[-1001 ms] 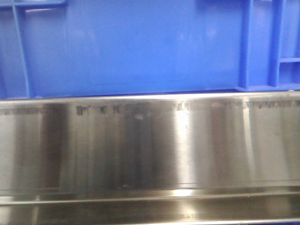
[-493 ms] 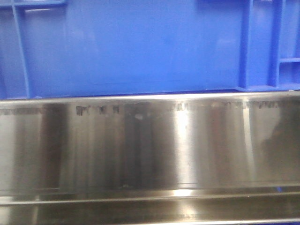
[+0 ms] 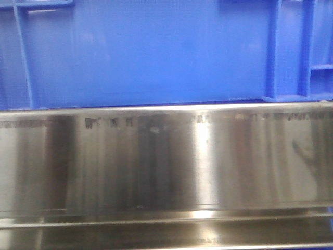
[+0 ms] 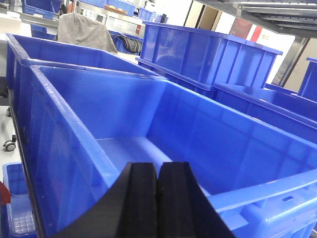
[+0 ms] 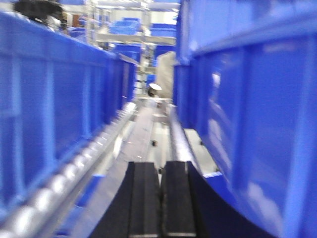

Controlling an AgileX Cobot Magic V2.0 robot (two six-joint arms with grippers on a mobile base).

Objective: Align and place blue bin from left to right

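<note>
A brushed stainless-steel rail (image 3: 166,161) spanned the front view from 9 to 3 o'clock, and the blue bin (image 3: 156,52) rested directly on its upper edge at 12 o'clock.

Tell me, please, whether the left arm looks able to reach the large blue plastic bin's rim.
Probably yes: the left tool, shut, hangs over the large blue plastic bin's open, empty interior with nothing between.

No legible text, only blurred marks on the steel panel (image 3: 166,156)
</note>
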